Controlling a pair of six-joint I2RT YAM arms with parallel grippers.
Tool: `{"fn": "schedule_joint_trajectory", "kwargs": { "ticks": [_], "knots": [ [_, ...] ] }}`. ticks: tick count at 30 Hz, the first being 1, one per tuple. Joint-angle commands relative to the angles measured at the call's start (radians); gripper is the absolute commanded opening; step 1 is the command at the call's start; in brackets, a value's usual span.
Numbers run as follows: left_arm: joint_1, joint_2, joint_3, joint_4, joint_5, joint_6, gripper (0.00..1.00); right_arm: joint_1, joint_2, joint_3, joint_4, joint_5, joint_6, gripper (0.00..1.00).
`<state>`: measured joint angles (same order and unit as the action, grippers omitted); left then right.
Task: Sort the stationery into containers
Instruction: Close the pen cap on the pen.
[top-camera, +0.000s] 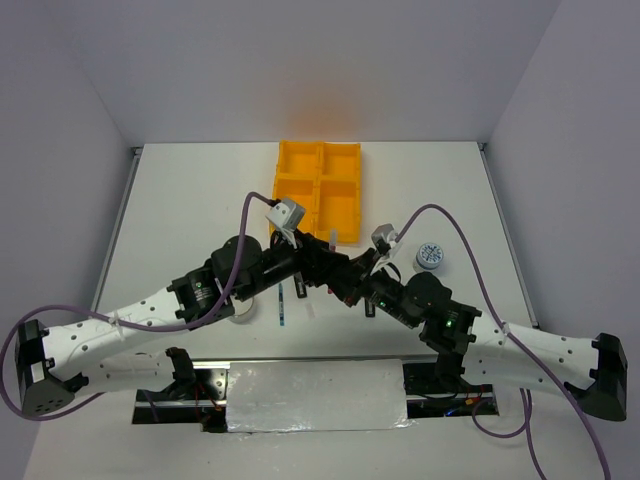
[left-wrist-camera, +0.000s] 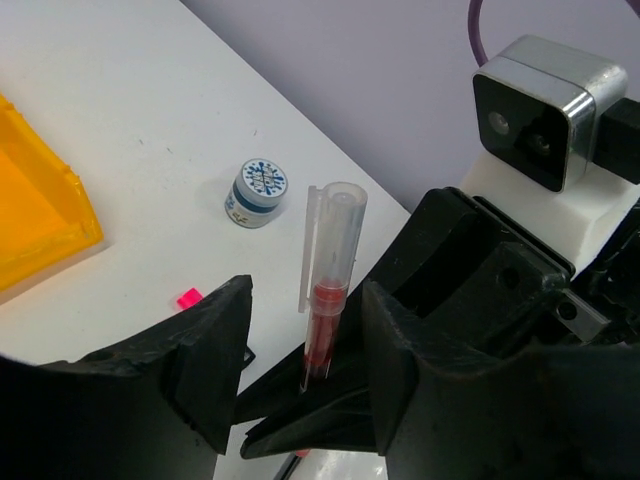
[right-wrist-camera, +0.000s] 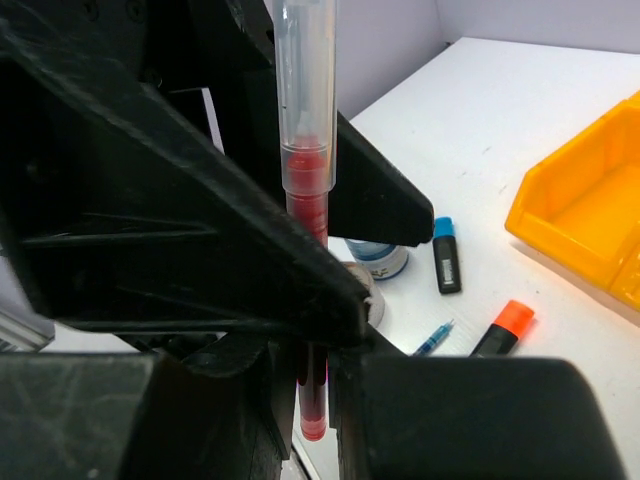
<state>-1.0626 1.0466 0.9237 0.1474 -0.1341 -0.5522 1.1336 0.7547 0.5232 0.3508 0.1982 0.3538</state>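
Observation:
The dark red pen (left-wrist-camera: 325, 300) with a clear cap stands upright between the two grippers, above the table in front of the yellow-orange tray (top-camera: 317, 190). My right gripper (right-wrist-camera: 312, 400) is shut on the pen's lower part (right-wrist-camera: 310, 210). My left gripper (left-wrist-camera: 307, 300) is open, one finger on each side of the pen with a gap on both sides. The two grippers meet at mid-table, the left gripper (top-camera: 315, 262) beside the right gripper (top-camera: 348, 280). On the table lie the teal pen (right-wrist-camera: 432, 340), blue highlighter (right-wrist-camera: 446, 256), orange highlighter (right-wrist-camera: 503, 330), a blue-white roll (right-wrist-camera: 380, 258) and the grey tape ring (right-wrist-camera: 368, 300).
A second blue-white roll (top-camera: 429, 256) sits on the table to the right, also in the left wrist view (left-wrist-camera: 258, 193). A pink cap tip (left-wrist-camera: 187, 297) shows beside my left finger. The tray corner (left-wrist-camera: 40, 220) is at the left. The teal pen (top-camera: 282, 300) lies under the left arm.

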Motion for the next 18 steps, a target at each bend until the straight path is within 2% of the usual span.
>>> {"fn": "schedule_joint_trajectory", "kwargs": {
  "ticks": [1,5,12,15,16,18],
  "knots": [
    [-0.004,-0.005,0.040,-0.019,0.018,0.011,0.60,0.002,-0.015,0.018,0.011,0.055,-0.016,0.00],
    [-0.004,-0.017,0.058,-0.051,0.008,0.018,0.70,0.000,-0.023,0.023,-0.012,0.069,-0.027,0.00],
    [-0.004,-0.037,0.081,-0.083,0.004,0.031,0.77,0.000,-0.032,0.021,-0.029,0.081,-0.027,0.00],
    [-0.004,-0.066,0.089,-0.100,-0.027,0.038,0.86,0.000,-0.031,0.026,-0.047,0.078,-0.030,0.00],
    [-0.004,-0.074,0.089,-0.103,-0.039,0.040,0.93,0.000,-0.028,0.027,-0.049,0.072,-0.032,0.00],
    [-0.004,-0.091,0.095,-0.112,-0.076,0.046,0.96,0.000,-0.026,0.032,-0.058,0.058,-0.033,0.00]
  ]
}}
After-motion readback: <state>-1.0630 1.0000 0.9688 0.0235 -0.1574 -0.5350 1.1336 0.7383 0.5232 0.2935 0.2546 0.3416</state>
